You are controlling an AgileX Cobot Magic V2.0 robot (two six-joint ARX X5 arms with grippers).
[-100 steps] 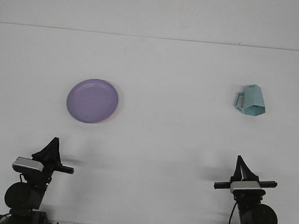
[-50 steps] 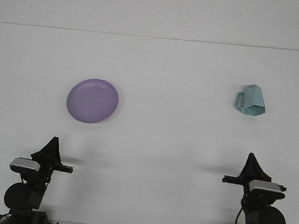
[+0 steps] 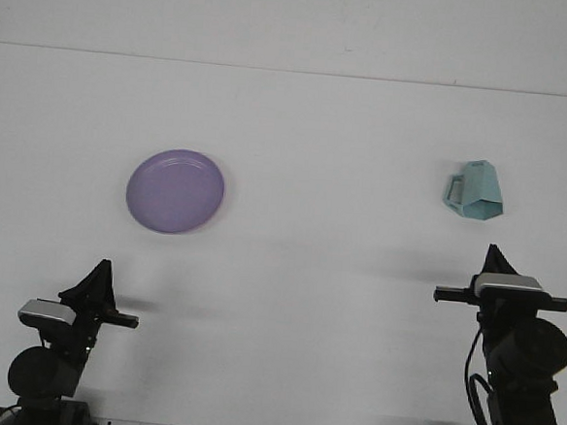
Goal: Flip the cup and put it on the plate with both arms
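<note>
The left gripper (image 3: 101,270) waits low; its jaws are closed. The empty plate (image 3: 175,190) sits mid-left. The cup on its side sits far right, untouched. Just below it the right gripper (image 3: 496,255) approaches, jaws unreadable; next it must reach the cup.

Left black arm (image 3: 52,352): base was cut off by the bottom edge.
Right black arm (image 3: 516,370): base likewise; finger spacing unreadable on this one.
</note>
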